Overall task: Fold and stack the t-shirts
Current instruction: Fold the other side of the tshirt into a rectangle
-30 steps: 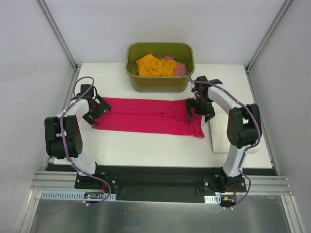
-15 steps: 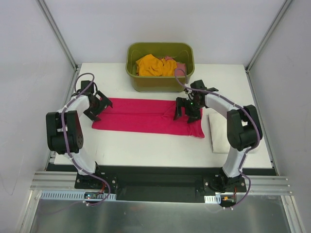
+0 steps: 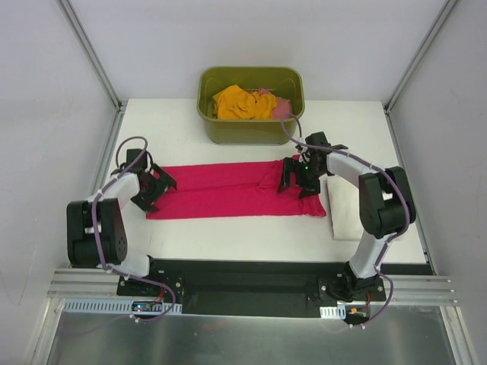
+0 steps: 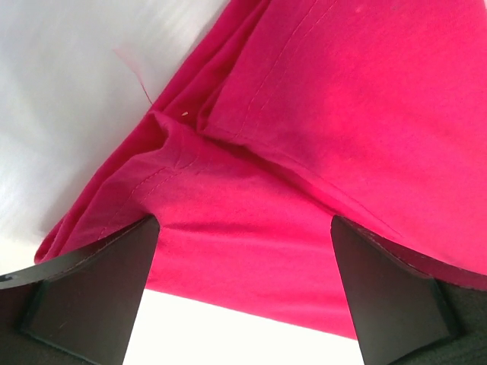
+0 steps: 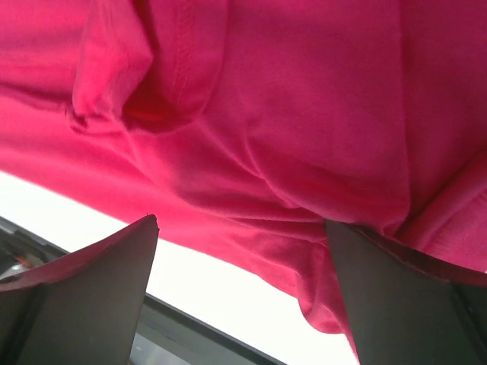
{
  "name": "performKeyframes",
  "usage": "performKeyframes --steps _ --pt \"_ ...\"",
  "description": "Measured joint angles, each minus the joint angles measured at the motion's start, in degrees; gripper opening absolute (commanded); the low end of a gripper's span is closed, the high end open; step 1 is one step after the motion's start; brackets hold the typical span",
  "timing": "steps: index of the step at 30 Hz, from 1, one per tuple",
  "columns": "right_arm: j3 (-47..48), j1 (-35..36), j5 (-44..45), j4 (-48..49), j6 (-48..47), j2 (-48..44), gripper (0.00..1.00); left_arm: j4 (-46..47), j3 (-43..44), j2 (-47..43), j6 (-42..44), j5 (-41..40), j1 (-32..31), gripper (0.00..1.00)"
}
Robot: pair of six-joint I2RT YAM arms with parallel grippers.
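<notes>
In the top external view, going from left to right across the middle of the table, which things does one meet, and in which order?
left gripper → crimson-pink t-shirt, folded lengthwise → right gripper, over the shirt's right end → cream-white t-shirt, folded

Tub (image 3: pixel 245 131): olive-green plastic, rectangular, standing at the middle of the table's far edge.
Table (image 3: pixel 228 228): white, flat top.
Walls (image 3: pixel 251 38): plain white panels on three sides.
Posts (image 3: pixel 90 50): aluminium struts at both far corners.
Rail (image 3: pixel 76 287): silver bar along the near edge.
</notes>
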Motion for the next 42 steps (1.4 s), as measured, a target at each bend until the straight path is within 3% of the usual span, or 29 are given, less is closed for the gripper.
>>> performKeyframes --steps 7,12,17,26,33,42 --pt "-2.08 0.28 1.84 -4.61 -4.11 -4.46 0.97 -4.26 -14.99 -19.65 -4.50 0.55 -0.02 0.99" --pt "0.28 4.39 2.82 -7.37 -4.87 -7.52 0.97 -8.83 -15.21 -28.06 -5.07 -0.26 0.02 0.99" --pt "4.98 10.58 7.93 -7.04 0.39 -7.08 0.97 -9.57 -8.37 -28.48 -4.20 -3.67 0.00 0.99" --pt "7.39 11.96 10.47 -2.86 9.38 2.36 0.99 -9.14 -3.17 -21.62 -3.28 -5.60 0.02 0.99" --pt "7.98 13.27 12.74 -2.27 13.86 4.02 0.75 -9.25 -3.17 -20.94 -3.10 -5.64 0.02 0.99" --pt "10.93 14.03 16.13 -2.73 16.44 4.94 0.25 -9.20 -3.17 -20.92 -3.08 -5.62 0.02 0.99"
